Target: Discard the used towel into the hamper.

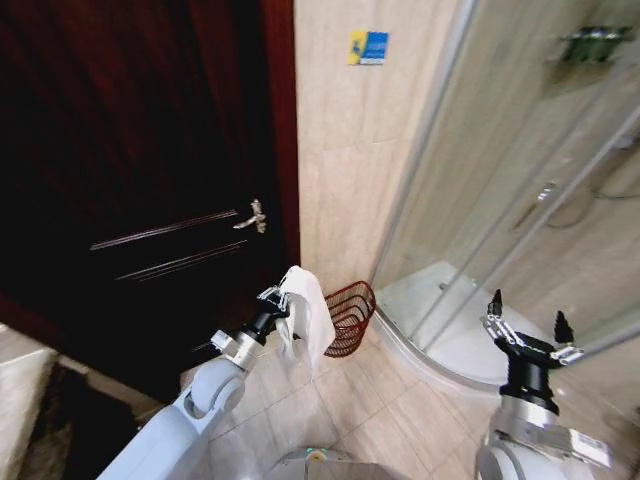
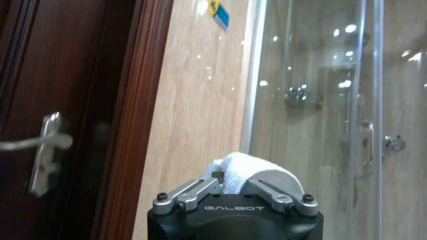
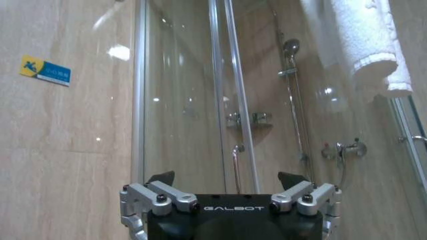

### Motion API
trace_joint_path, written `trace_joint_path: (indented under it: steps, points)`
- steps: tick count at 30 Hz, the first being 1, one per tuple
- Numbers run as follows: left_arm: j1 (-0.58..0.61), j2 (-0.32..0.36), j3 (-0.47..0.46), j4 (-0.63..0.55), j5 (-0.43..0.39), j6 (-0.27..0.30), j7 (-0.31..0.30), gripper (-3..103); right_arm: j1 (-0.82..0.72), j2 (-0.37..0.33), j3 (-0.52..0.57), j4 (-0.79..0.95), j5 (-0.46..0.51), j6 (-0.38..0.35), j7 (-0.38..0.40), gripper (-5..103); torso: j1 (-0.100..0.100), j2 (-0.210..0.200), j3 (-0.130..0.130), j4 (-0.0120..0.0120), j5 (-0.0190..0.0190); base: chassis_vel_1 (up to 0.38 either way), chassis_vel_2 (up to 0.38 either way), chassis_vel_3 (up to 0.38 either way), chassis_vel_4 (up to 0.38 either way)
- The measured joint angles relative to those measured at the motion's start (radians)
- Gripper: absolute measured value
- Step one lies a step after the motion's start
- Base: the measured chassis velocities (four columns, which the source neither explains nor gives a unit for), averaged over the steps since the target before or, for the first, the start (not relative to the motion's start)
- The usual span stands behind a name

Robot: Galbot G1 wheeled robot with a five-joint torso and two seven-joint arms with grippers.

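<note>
A white towel [image 1: 308,318] hangs from my left gripper [image 1: 283,296], which is shut on its top fold and held above the floor, in front of the dark door. In the left wrist view the towel [image 2: 257,172] bulges up between the closed fingers. The hamper [image 1: 350,316], a reddish-brown wire basket, stands on the tiled floor against the beige wall, just beyond and to the right of the towel. My right gripper [image 1: 528,324] is raised at the lower right with its fingers spread open and nothing in them.
A dark wooden door [image 1: 150,180] with a metal handle [image 1: 253,216] fills the left. A glass shower enclosure [image 1: 520,200] with a white tray [image 1: 450,330] takes the right. Another white towel [image 3: 363,40] hangs beside the shower in the right wrist view. Tiled floor lies between.
</note>
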Motion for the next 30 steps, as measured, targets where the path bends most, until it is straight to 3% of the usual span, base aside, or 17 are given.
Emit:
trace_joint_path:
  steps: [12,17,21,30]
  points:
    - [-0.108,-0.059,0.135,0.215,0.0,-0.052,0.007,2,-0.009,-0.006,0.018,-0.01,0.001,0.017,-0.006,100,0.0,0.0,0.0,0.0001,-0.0001,0.0,0.0,0.0,0.0]
    - [-0.225,-0.075,0.206,0.299,-0.033,-0.049,0.009,2,0.0,-0.014,0.024,-0.024,-0.005,0.021,-0.007,100,0.0,0.0,0.0,0.0001,0.0001,0.0,0.0,0.0,0.0]
    - [-0.321,-0.127,0.258,0.431,-0.039,-0.063,0.013,2,0.003,-0.009,0.012,-0.037,-0.016,0.026,-0.015,100,0.0,0.0,0.0,-0.0001,0.0,0.0,0.0,0.0,0.0]
    - [-0.41,-0.206,0.351,0.603,-0.039,-0.113,0.034,2,-0.002,-0.007,0.007,-0.049,-0.025,0.042,-0.026,100,0.0,0.0,0.0,0.0,0.0002,0.0,0.0,0.0,0.0]
